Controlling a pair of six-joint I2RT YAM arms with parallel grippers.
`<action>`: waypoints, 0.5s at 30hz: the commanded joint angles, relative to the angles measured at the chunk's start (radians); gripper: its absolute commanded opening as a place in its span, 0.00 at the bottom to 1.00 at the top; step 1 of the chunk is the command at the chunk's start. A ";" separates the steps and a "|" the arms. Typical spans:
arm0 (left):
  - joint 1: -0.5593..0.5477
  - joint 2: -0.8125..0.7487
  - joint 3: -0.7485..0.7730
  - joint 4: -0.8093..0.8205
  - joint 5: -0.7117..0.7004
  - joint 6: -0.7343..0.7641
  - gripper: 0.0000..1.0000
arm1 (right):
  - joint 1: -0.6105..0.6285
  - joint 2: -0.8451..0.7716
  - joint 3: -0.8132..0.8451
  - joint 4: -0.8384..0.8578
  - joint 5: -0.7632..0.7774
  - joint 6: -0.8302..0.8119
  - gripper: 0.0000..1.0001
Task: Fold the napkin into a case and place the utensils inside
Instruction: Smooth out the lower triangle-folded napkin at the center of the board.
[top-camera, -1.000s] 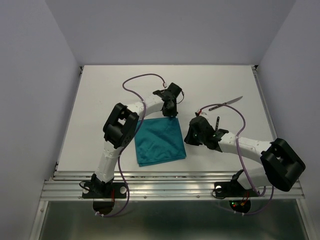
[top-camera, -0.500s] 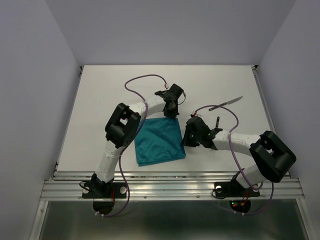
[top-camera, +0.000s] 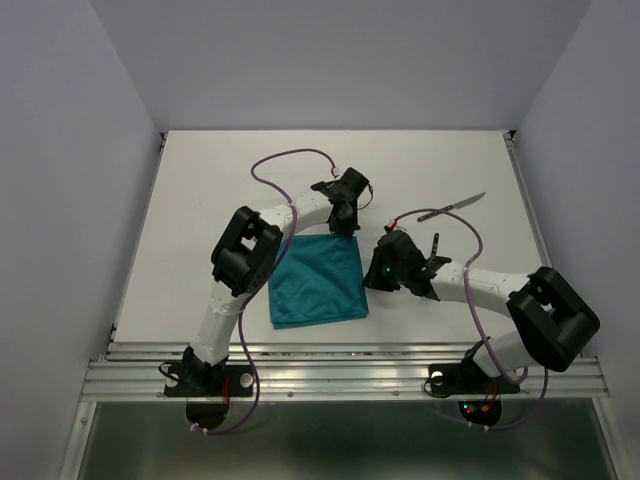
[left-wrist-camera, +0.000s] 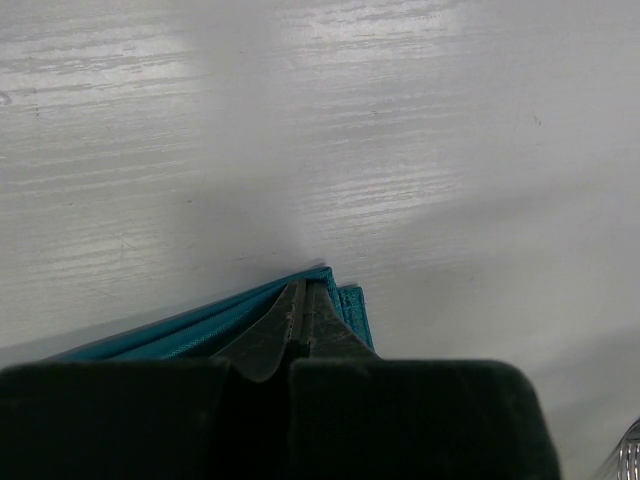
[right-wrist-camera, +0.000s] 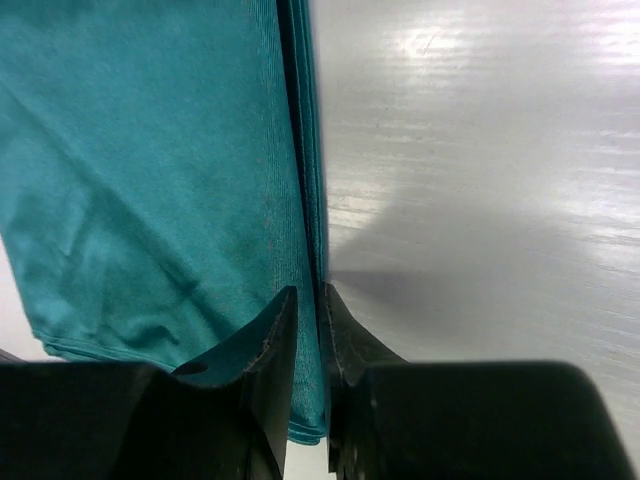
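Observation:
The teal napkin (top-camera: 315, 280) lies folded into a rough square in front of the two arms. My left gripper (top-camera: 346, 226) is at its far right corner. In the left wrist view its jaws (left-wrist-camera: 305, 285) are shut together on the corner of the napkin (left-wrist-camera: 200, 325). My right gripper (top-camera: 373, 274) is at the napkin's right edge. In the right wrist view it (right-wrist-camera: 308, 290) is nearly shut against the layered edge of the napkin (right-wrist-camera: 150, 150), with cloth showing between the fingers. The knife (top-camera: 452, 207) lies on the table at the right. A slim dark utensil (top-camera: 435, 243) lies beside the right arm.
The white table (top-camera: 220, 180) has raised rails along its left and right sides and a metal rail at the near edge. Purple cables loop above both arms. Grey walls close the space on three sides.
My left gripper has closed on the napkin's far right corner. The right gripper has slid a little to the left against the edge, and the napkin's right side has shifted with it.

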 joint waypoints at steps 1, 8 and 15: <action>-0.014 -0.072 0.009 -0.004 -0.026 0.006 0.00 | -0.061 -0.084 -0.008 0.028 0.014 -0.013 0.21; -0.015 -0.101 0.009 -0.007 -0.033 -0.008 0.21 | -0.201 0.004 0.096 0.035 -0.073 -0.075 0.21; -0.018 -0.055 0.045 -0.007 -0.004 -0.019 0.34 | -0.245 0.149 0.206 0.114 -0.180 -0.066 0.19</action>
